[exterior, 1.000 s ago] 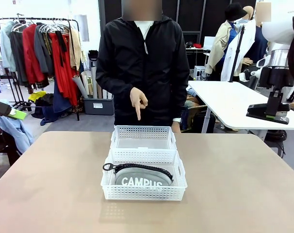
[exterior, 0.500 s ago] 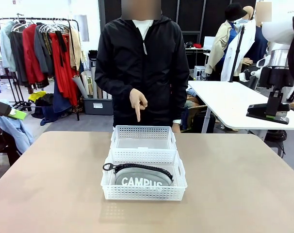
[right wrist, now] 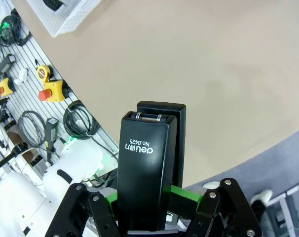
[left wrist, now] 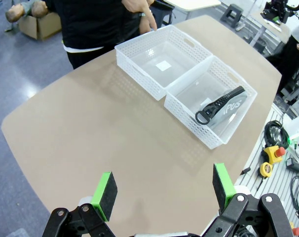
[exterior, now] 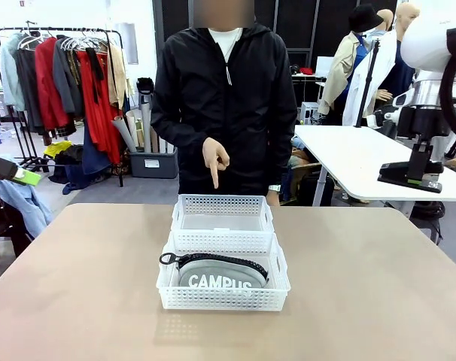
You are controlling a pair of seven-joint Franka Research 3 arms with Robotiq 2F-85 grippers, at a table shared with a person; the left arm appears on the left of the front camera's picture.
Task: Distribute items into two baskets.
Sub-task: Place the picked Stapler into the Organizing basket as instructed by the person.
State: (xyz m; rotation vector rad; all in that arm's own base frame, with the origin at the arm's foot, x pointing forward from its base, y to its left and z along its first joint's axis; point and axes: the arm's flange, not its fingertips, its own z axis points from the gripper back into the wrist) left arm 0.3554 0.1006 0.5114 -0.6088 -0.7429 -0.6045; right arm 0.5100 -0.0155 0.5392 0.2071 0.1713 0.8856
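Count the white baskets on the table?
2. Near basket holds the CAMPUS pouch; far basket touches it on the person's side, under the pointing finger.

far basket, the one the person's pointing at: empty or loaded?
Empty. The far basket shows a bare floor with just its small label; the pouch lies in the near basket, and the stapler sits clamped in the right hand.

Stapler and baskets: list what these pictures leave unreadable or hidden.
- Stapler, right wrist view: its rear end sits behind the right gripper, shut on it.
- Pouch, left wrist view: its lettering is partly hidden by the near basket's wall.
- Far basket, front view: the floor label is too faint to read.
- Person's hand, left wrist view: cut off by the top edge.
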